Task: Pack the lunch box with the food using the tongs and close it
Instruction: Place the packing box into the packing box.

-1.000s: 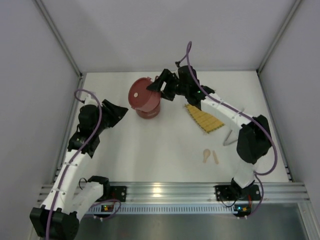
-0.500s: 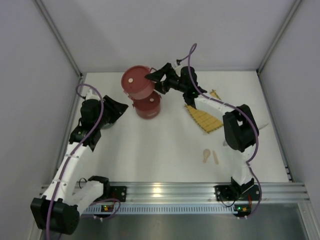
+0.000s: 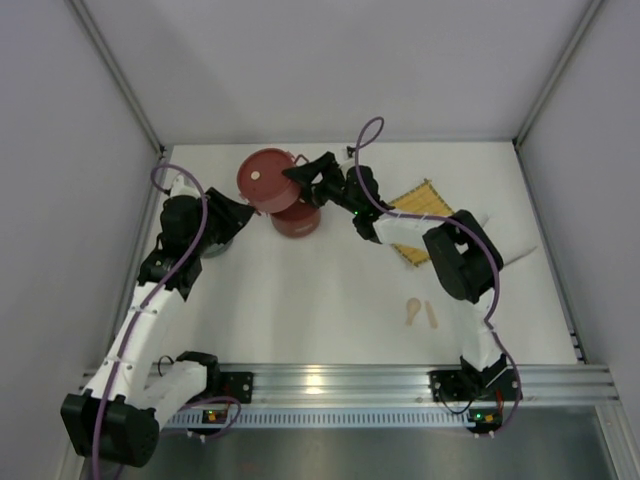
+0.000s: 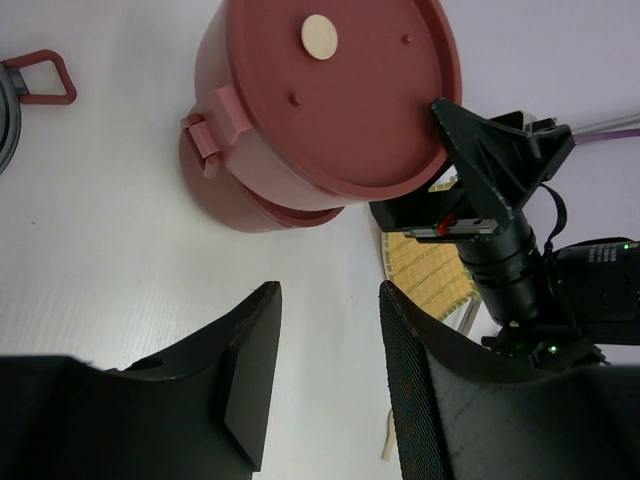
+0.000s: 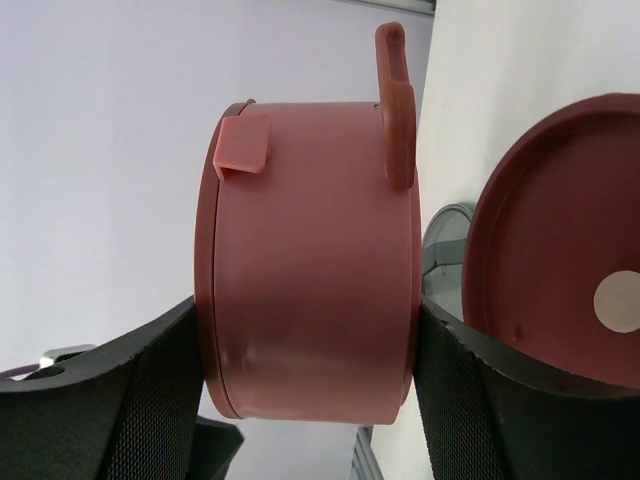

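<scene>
Lunch box is at the far side of the bench, left of centre, in two parts. Right end effector is clamped on the upper tier: in the right wrist view one finger presses its lid and the other its underside, with the loop handle and a small tab showing. The upper tier carries a flat lid with a cream disc. It hangs over the lower tier, offset to the far-left so the two only partly overlap. The right wrist view shows a gap between them, and the lower tier's top has its own cream disc. Left end effector is empty with its fingers spread apart, just left of the lower tier and aimed at it. A grey lid with a red loop handle lies on the bench beside it, further left. The yellow mat is right of the lunch box, partly under the right arm. Two beige sticks lie nearer, right of centre.
</scene>
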